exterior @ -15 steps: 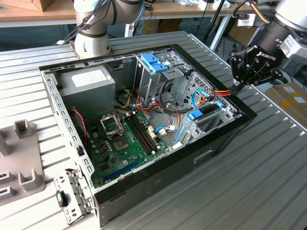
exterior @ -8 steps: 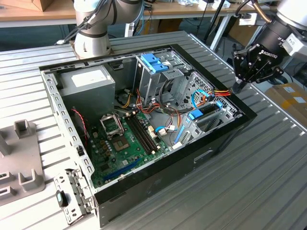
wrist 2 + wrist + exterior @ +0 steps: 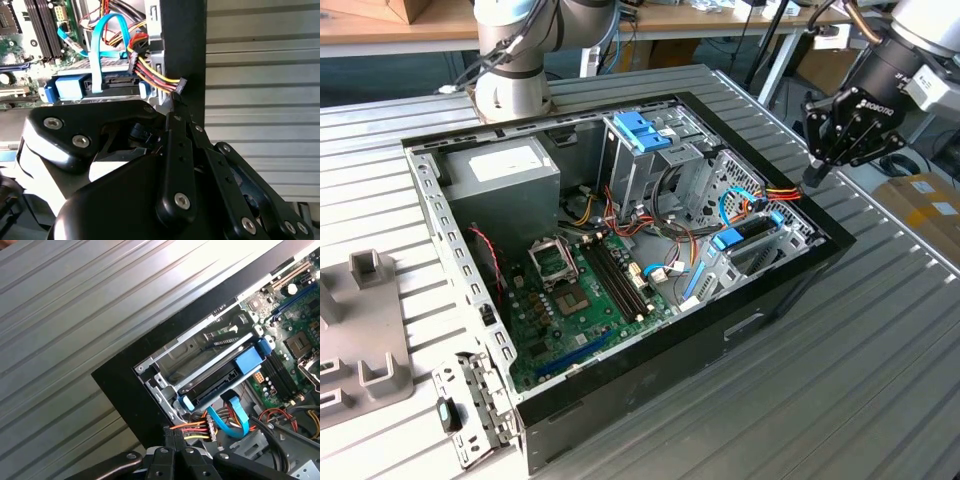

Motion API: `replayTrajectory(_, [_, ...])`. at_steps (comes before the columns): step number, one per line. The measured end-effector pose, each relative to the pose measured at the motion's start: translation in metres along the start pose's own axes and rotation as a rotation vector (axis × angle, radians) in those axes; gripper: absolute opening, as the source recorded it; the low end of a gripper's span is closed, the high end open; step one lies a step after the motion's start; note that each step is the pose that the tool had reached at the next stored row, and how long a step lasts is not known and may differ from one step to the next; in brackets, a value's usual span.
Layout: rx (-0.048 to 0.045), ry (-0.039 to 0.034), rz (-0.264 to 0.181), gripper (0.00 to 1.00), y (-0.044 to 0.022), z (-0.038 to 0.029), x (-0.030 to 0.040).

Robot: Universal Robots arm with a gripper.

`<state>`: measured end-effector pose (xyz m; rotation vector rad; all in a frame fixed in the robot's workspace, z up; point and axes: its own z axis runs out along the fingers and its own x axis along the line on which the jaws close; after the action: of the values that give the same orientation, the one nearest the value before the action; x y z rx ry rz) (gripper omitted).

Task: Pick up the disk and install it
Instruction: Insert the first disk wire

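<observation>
The silver-grey metal disk in its blue plastic carrier frame [image 3: 748,238] already sits in the drive bay at the corner of the open black computer case [image 3: 775,300], while the hand [image 3: 817,170], fingers closed on nothing, hovers just above that corner.

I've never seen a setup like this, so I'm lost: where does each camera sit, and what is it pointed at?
Exterior view: off the arm, looking down on the open black computer case; the black gripper hangs over its edge.
First wrist view: on the arm, looking past the fingers at the blue-framed silver disk in its bay.
Second wrist view: on the arm, gripper linkage in front.
All share the disk and the light-blue flat cable.
</observation>
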<state>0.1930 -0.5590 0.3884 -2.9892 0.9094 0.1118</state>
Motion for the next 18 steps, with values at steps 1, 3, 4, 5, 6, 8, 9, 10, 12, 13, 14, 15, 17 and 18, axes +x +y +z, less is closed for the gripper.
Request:
replayTrajectory(1, [0.0,0.0,-0.001,0.1,-0.0014,0.0002,0.0001])
replayTrajectory(3, [-0.0002,0.0,-0.003,0.1,-0.0041,0.0008,-0.0005])
replayTrajectory(4, [-0.0003,0.0001,-0.005,0.1,-0.0049,0.0012,-0.0009])
replayTrajectory(5, [-0.0003,0.0,-0.007,0.1,-0.0053,0.0021,-0.0011])
replayTrajectory(6, [-0.0003,-0.0001,-0.007,0.1,-0.0054,0.0028,-0.001])
replayTrajectory(8, [-0.0006,0.0001,-0.009,0.1,-0.0056,0.004,-0.0008])
replayTrajectory(9, [-0.0007,0.0001,-0.01,0.1,-0.0057,0.0048,-0.0006])
replayTrajectory(10, [-0.0007,0.0001,-0.011,0.1,-0.0057,0.0055,-0.0005])
replayTrajectory(12, [-0.0008,0.0001,-0.012,0.1,-0.0058,0.0075,-0.0002])
replayTrajectory(13, [-0.0009,0.0001,-0.013,0.1,-0.0058,0.0083,-0.0001])
replayTrajectory(14, [-0.001,0.0002,-0.013,0.1,-0.0059,0.0093,0.0])
replayTrajectory(15, [-0.001,0.0001,-0.014,0.1,-0.0059,0.0099,0.0])
replayTrajectory(17, [-0.0011,0.0002,-0.014,0.1,-0.0059,0.0101,0.0001])
replayTrajectory(18, [-0.0011,0.0002,-0.014,0.1,-0.0059,0.0102,0.0001])
